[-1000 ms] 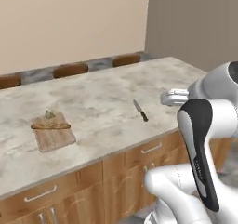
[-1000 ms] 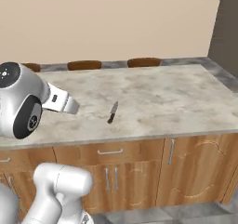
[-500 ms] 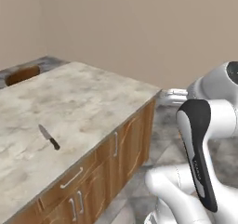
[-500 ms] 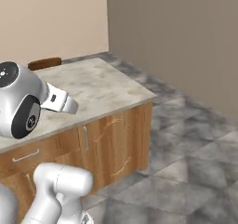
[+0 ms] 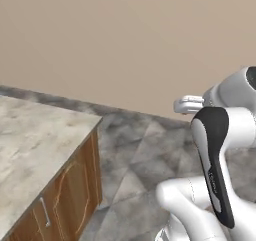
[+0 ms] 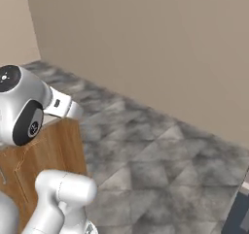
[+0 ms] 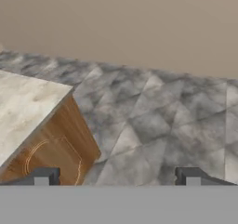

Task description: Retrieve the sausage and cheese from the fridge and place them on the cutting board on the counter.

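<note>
Currently the two-finger end effector [image 7: 119,176] stands with jaws wide apart and empty above the grey mottled tile floor [image 7: 158,121], while the beige-grey mottled stone counter [image 5: 30,140] over brown wooden cabinets [image 5: 65,195] ends at its corner just left.

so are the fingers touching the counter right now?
Apart. In the hand view both fingers stand wide open with nothing between them, and the counter corner lies off beyond them, with grey floor ahead.
</note>
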### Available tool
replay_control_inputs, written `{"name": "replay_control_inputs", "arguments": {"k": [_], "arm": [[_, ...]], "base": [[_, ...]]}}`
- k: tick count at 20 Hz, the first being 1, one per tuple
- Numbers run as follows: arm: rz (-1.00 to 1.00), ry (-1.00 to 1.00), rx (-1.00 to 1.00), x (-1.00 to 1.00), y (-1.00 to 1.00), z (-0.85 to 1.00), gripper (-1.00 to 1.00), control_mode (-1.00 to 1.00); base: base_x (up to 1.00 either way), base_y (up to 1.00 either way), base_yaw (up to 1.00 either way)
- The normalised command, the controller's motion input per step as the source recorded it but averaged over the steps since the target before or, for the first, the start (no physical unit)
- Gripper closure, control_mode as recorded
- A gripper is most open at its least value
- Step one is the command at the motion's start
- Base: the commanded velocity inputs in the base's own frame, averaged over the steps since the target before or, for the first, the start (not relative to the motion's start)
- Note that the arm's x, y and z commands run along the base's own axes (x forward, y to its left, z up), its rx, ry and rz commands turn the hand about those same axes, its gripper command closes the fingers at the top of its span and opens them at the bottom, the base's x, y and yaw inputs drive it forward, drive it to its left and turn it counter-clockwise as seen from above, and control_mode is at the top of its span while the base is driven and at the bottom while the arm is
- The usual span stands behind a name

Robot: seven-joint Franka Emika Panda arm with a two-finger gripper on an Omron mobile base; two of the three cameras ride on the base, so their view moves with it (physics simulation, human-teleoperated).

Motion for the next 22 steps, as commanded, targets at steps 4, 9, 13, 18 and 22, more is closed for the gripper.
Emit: {"name": "replay_control_inputs", "arguments": {"k": [4,9,13,18,22], "arm": [[0.0,0.0,0.0,0.0,0.0,0.0,-1.0,1.0],[0.0,0.0,0.0,0.0,0.0,0.0,-1.0,1.0],[0.0,0.0,0.0,0.0,0.0,0.0,-1.0,1.0],[0.0,0.0,0.0,0.0,0.0,0.0,-1.0,1.0],[0.0,0.0,0.0,0.0,0.0,0.0,-1.0,1.0]], "base": [[1.0,-0.6,-0.39],[0.98,-0.2,-0.52],[0.82,0.1,-0.65],[0.99,0.22,-0.53],[1.0,0.35,-0.43]]}}
